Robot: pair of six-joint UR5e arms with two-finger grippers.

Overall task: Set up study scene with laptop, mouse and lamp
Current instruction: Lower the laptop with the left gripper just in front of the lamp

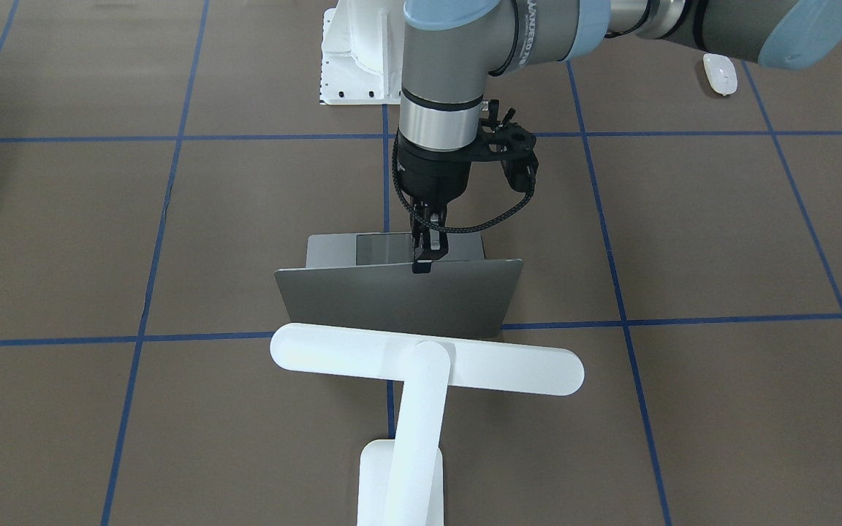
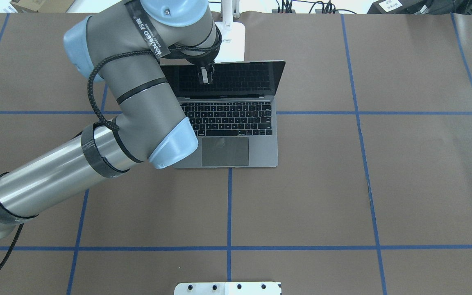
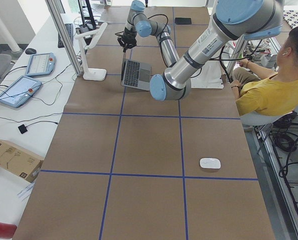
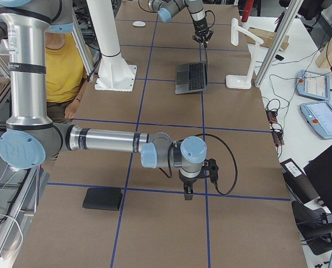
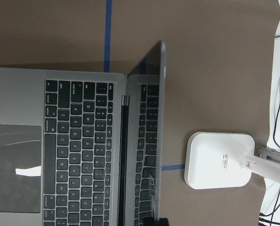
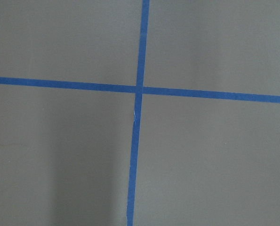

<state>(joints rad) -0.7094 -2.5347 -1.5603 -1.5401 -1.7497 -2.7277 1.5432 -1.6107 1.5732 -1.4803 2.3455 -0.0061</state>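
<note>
The space-grey laptop (image 2: pixel 236 123) stands open at the far middle of the table, its screen nearly upright and its keys and trackpad showing. My left gripper (image 1: pixel 421 261) reaches down onto the top edge of the lid (image 1: pixel 399 299) and is shut on it, with a fingertip (image 5: pixel 162 221) on either side of the edge. The white lamp (image 1: pixel 427 359) stands just behind the laptop, its base (image 5: pixel 220 160) beside the lid. The white mouse (image 1: pixel 719 74) lies apart, near the robot's side on its left. My right gripper (image 4: pixel 188 194) hangs over bare table; I cannot tell whether it is open.
A white bolted pedestal (image 1: pixel 355 58) stands at the robot's edge. A black square mat (image 4: pixel 101 198) lies near my right arm. A person in yellow (image 3: pixel 271 95) sits by the table. Tablets and cables lie beyond the far edge.
</note>
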